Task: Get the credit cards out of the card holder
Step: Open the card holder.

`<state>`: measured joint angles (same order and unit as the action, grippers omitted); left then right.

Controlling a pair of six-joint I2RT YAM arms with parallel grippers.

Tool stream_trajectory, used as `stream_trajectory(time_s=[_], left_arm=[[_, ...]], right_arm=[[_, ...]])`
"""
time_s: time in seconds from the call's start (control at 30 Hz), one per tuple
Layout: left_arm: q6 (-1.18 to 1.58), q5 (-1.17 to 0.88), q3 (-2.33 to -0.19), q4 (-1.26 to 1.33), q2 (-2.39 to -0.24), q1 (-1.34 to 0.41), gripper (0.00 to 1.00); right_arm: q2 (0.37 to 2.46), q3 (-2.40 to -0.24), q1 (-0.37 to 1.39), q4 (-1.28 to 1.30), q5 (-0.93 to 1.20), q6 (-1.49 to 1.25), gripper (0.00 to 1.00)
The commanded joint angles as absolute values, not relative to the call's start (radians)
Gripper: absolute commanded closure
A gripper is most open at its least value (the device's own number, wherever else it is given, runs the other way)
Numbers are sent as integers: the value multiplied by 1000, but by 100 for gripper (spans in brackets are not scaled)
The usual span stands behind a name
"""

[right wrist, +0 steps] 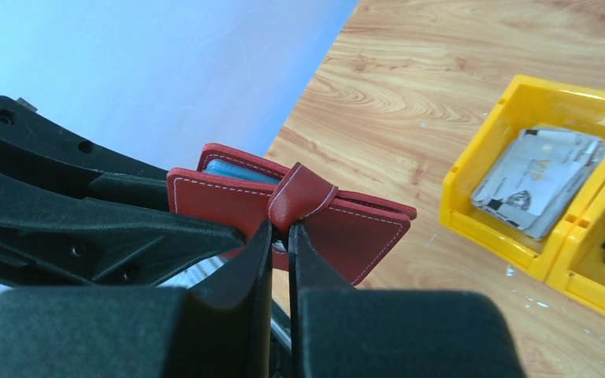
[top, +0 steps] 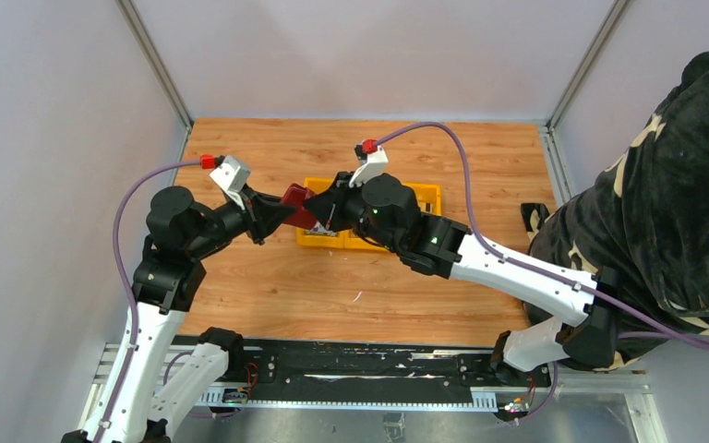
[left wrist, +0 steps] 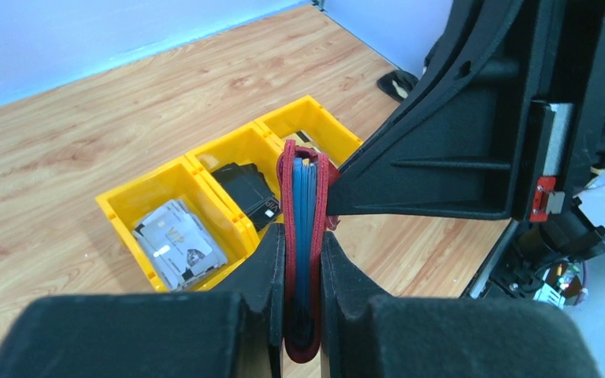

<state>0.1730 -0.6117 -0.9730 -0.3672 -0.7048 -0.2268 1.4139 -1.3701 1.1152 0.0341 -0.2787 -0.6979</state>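
The dark red card holder [top: 297, 201] hangs folded above the table between both arms. My left gripper [left wrist: 302, 268] is shut on its lower edge [left wrist: 303, 205]; blue lining shows edge-on between the red covers. My right gripper [right wrist: 281, 228] is shut on the red closing tab [right wrist: 299, 197], which loops over the card holder [right wrist: 362, 232]. Grey credit cards [left wrist: 175, 240] lie in one end compartment of the yellow bin and dark ones [left wrist: 248, 193] in the middle compartment. Whether cards sit inside the holder I cannot tell.
The yellow three-compartment bin [top: 425, 196] stands on the wooden table just behind the grippers. A person in a dark patterned garment [top: 674, 185] is at the table's right edge. Grey walls and metal posts enclose the left and back.
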Motion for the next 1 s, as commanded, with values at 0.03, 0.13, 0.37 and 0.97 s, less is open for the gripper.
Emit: stream_trajectory(time_s=[0.03,0.13,0.37,0.97], left_arm=[[92,-649,-1055,-350,-660,-225,100],[65,-659,-1061,-362,-657,-225,100],[-26,-685,-1072,-396,-645,-225,100],[233,-912,-1183,-306,-708,-225,100]], right_arm=[[1348,-1251,1001,51,-253,-739,100],[1327,-1231,985,17,-195,-740,100],[1290,-1200,922,-37,64,-740,100],[997,-879,870,-469,518,-394,22]])
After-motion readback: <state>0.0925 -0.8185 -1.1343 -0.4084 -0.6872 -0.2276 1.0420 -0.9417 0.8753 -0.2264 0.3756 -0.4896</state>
